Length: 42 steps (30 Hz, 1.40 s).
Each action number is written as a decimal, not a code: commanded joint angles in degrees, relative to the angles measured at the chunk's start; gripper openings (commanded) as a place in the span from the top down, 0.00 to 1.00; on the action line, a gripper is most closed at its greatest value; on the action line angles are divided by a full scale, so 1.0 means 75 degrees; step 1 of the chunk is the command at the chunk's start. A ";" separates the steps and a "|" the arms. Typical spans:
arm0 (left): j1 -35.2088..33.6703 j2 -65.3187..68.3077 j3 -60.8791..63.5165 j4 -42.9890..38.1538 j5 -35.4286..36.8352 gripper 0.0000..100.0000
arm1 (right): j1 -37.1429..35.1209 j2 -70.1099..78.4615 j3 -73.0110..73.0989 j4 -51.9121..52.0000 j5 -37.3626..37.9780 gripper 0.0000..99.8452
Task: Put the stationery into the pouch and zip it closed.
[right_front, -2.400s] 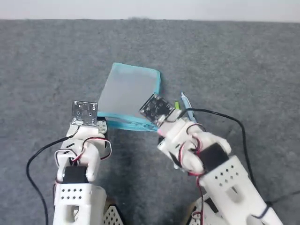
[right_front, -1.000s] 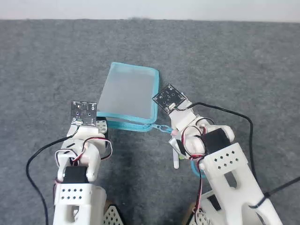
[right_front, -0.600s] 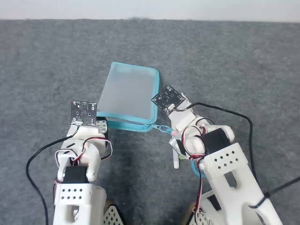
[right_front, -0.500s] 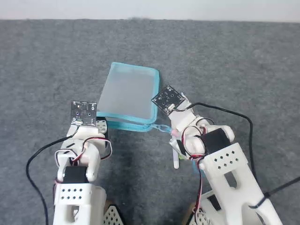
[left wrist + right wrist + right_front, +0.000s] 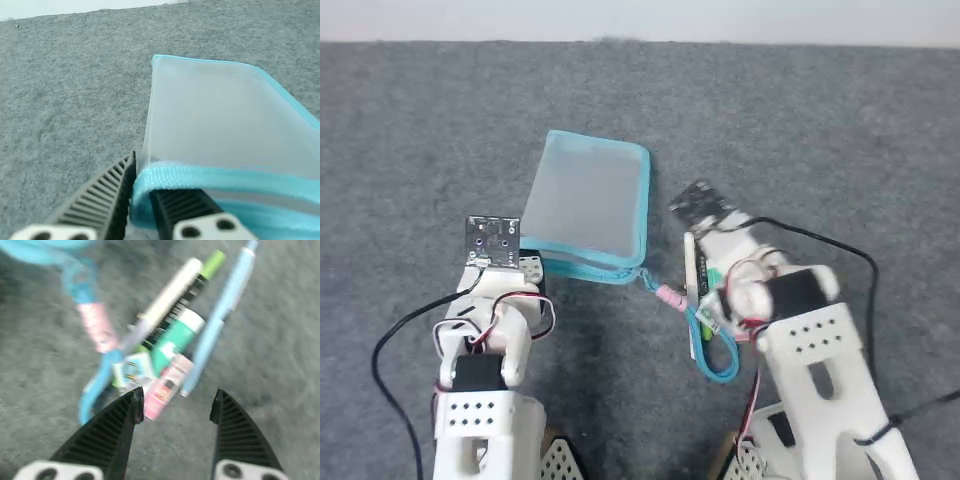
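Pouch: the flat translucent pouch with turquoise zip edging (image 5: 585, 200) lies on the grey felt table cover (image 5: 840, 130), ahead of both arms.
Left arm: your left gripper (image 5: 142, 195) is pinched on the pouch's near zip edge at a corner, evidently to anchor it.
Right arm: your right gripper (image 5: 176, 400) is spread wide and holds nothing, poised over the stationery bundle (image 5: 170, 335).
Stationery: the white marker, the black pen with a green cap (image 5: 172, 292), the pale blue pen (image 5: 220, 315) and small items lie outside the pouch, near its zip corner.
Finding: loading is not yet done.
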<state>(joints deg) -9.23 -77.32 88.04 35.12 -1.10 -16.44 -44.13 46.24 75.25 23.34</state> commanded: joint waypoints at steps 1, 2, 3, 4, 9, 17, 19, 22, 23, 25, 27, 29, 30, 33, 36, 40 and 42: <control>-0.0012 -0.0188 -0.0135 -0.0281 0.0164 0.99 | 0.1248 0.0029 -0.0399 0.0018 0.0363 0.79; -0.0012 -0.0188 -0.0135 -0.0281 0.0164 0.99 | 0.1412 0.0041 -0.0399 0.0006 0.0551 0.79; -0.0012 -0.0188 -0.0135 -0.0281 0.0164 0.99 | 0.1518 0.0041 -0.0399 0.0006 0.0703 0.79; -0.0012 -0.0188 -0.0135 -0.0281 0.0164 0.99 | 0.1565 0.0041 -0.0375 0.0006 0.0809 0.79; -0.0012 -0.0188 -0.0111 -0.0270 0.0164 0.99 | 0.1741 0.1037 -0.0375 -0.0697 0.0809 0.79; 0.0023 -0.0152 -0.0111 -0.0293 0.0176 0.99 | 0.1518 0.3757 -0.0445 -0.2854 0.0574 0.79; 0.0223 -0.0152 -0.0135 -0.0293 0.0176 0.99 | 0.1295 0.4155 -0.0563 -0.2960 0.0539 0.79; 0.0481 -0.0141 -0.0158 -0.0574 0.0188 0.99 | 0.1131 0.4554 -0.0809 -0.2995 0.0516 0.79; 0.0492 -0.0141 -0.0158 -0.0680 0.0199 0.99 | 0.1131 0.4671 -0.0914 -0.2995 0.0516 0.79; 0.0481 -0.0141 -0.0158 -0.0738 0.0293 0.99 | 0.1155 0.4847 -0.1043 -0.2995 0.0516 0.79; 0.0481 -0.0141 -0.0158 -0.0727 0.0305 0.99 | 0.1119 0.4999 -0.1067 -0.2995 0.0516 0.79; 0.0481 -0.0141 -0.0158 -0.0727 0.0305 0.99 | 0.1049 0.5199 -0.1078 -0.2995 0.0516 0.79; 0.0481 -0.0141 -0.0158 -0.0715 0.0305 0.99 | 0.1026 0.5316 -0.1078 -0.3042 0.0527 0.79; 0.0481 -0.0141 -0.0135 -0.0692 0.0305 0.99 | 0.1061 0.5703 -0.1078 -0.3218 0.0527 0.79; 0.0481 -0.0141 -0.0123 -0.0692 0.0305 0.99 | 0.1190 0.5937 -0.1078 -0.3218 0.0516 0.79; 0.0481 -0.0141 -0.0111 -0.0692 0.0305 0.99 | 0.1307 0.5972 -0.1078 -0.3182 0.0516 0.82; 0.0481 -0.0141 -0.0111 -0.0692 0.0305 0.99 | 0.1295 0.6007 -0.1078 -0.3182 0.0516 0.88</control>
<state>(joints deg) -6.15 -77.32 88.04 31.87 0.31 -7.82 -1.23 39.12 52.57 28.00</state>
